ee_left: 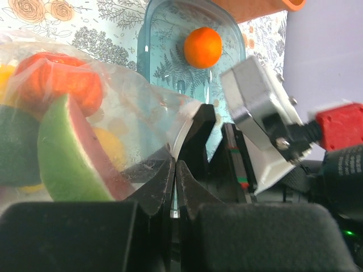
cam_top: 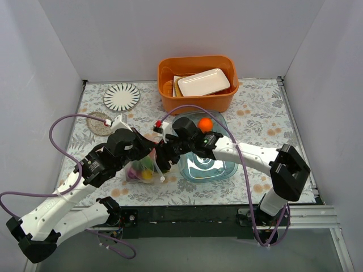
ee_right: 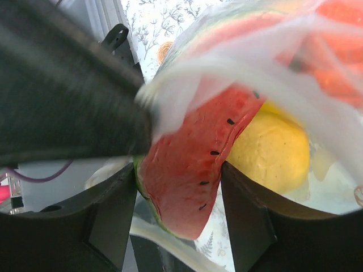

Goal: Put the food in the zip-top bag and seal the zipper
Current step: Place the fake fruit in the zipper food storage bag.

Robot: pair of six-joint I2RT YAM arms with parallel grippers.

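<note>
Most of the food is in the bag (cam_top: pixel 142 167), on the counter (cam_top: pixel 266 113) between the arms: watermelon slice (ee_left: pixel 68 153), tomato (ee_left: pixel 57 79), yellow fruit (ee_right: pixel 272 153). One orange (cam_top: pixel 205 123) is left in the blue tray (cam_top: pixel 221 170) beside it. Left gripper (ee_left: pixel 174 175) jaws are pinched shut on the bag's mouth edge. Right gripper (ee_right: pixel 178 187) jaws stand apart, the slice showing between them. I judge the orange is left to load and the zipper (ee_left: pixel 182 133) not yet sealed.

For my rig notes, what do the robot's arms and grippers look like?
The left arm and right arm have white links, black joints and looping purple cables. The left gripper and right gripper are black, with red plugs.
</note>
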